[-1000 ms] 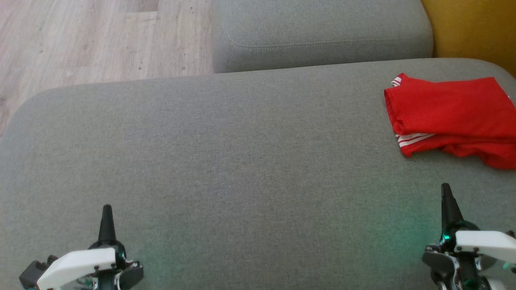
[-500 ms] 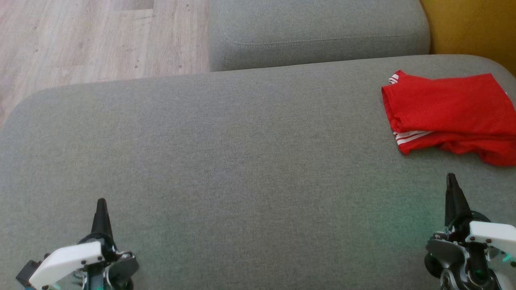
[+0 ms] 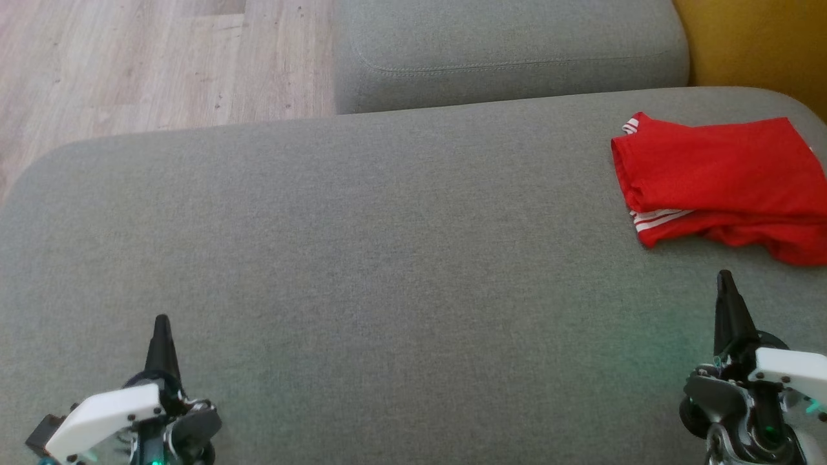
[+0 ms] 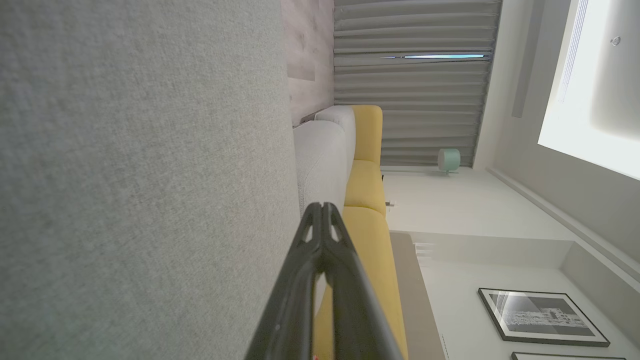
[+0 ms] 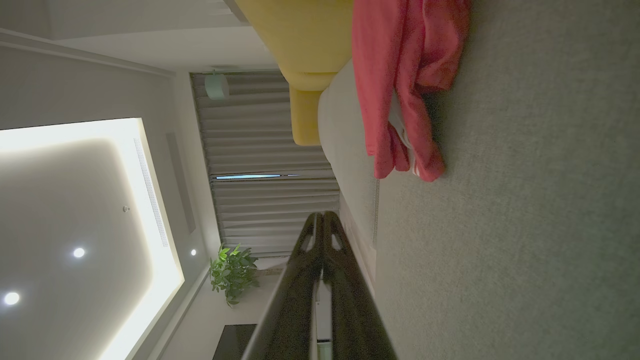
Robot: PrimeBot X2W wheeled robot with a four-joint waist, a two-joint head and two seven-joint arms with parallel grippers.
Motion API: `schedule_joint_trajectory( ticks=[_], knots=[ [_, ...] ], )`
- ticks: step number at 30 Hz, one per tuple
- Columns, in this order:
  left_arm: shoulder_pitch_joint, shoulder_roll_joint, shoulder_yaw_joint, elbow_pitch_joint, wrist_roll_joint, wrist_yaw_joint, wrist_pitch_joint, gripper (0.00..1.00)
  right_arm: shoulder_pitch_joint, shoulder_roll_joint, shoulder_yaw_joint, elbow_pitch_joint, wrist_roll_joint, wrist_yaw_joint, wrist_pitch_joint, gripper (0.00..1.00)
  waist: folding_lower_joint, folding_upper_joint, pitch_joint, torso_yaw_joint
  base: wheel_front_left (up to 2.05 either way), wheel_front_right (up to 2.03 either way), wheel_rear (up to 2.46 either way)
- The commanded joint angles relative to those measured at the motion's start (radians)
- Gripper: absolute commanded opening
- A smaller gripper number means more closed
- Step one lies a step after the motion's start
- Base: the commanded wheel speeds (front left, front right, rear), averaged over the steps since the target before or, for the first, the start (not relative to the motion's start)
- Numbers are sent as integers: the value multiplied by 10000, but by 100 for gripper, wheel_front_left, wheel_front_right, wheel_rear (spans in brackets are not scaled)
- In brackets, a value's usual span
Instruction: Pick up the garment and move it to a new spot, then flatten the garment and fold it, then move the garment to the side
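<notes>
Lying folded at the far right of the grey seat cushion (image 3: 387,258), the red garment (image 3: 720,174) shows white stripes at its near left corner, and its right edge runs out of the head view. A rumpled lower layer protrudes beneath the flatter upper fold. The right gripper (image 3: 725,275) stands at the lower right, its two dark fingers pressed together into a single point and gripping nothing; the tip is near the garment's front edge but apart from it. The left gripper (image 3: 161,319) stands at the lower left, likewise fully closed and empty, well apart from the garment. In the right wrist view the closed right gripper (image 5: 322,214) points past the garment (image 5: 395,90), which rests on the cushion beside yellow upholstery (image 5: 305,35); a potted plant (image 5: 232,272) and pleated curtains (image 5: 260,145) lie beyond. In the left wrist view the closed left gripper (image 4: 322,205) points along bare grey fabric. A second grey cushion (image 3: 510,51) and a pale wooden floor (image 3: 129,58) border the seat's far side.
</notes>
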Motion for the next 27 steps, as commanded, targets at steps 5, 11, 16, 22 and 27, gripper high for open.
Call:
schedule_joint_trajectory(
  ticks=[5, 11, 16, 22, 27],
  knots=[
    [-483, 97, 436, -290, 36, -71, 39, 0, -503, -175, 163, -320, 16, -7, 117, 0, 0, 0, 0, 1, 0, 0, 0],
    [-485, 82, 457, -289, 53, -71, 56, 0, -505, -161, 144, -318, 0, -7, 132, 0, 0, 0, -1, 1, 0, 0, 0],
    [-486, 71, 473, -288, 67, -71, 69, 0, -506, -151, 128, -317, -13, -7, 145, 0, 0, 0, -1, 1, 0, 0, 0],
    [-487, 58, 492, -288, 82, -71, 84, 0, -508, -139, 111, -316, -27, -7, 158, 0, 0, 0, -1, 1, 0, 0, 0],
    [-489, 48, 506, -287, 94, -71, 95, 0, -509, -129, 98, -315, -38, -7, 169, 0, 0, 0, -1, 1, 0, 0, 0]
  ],
)
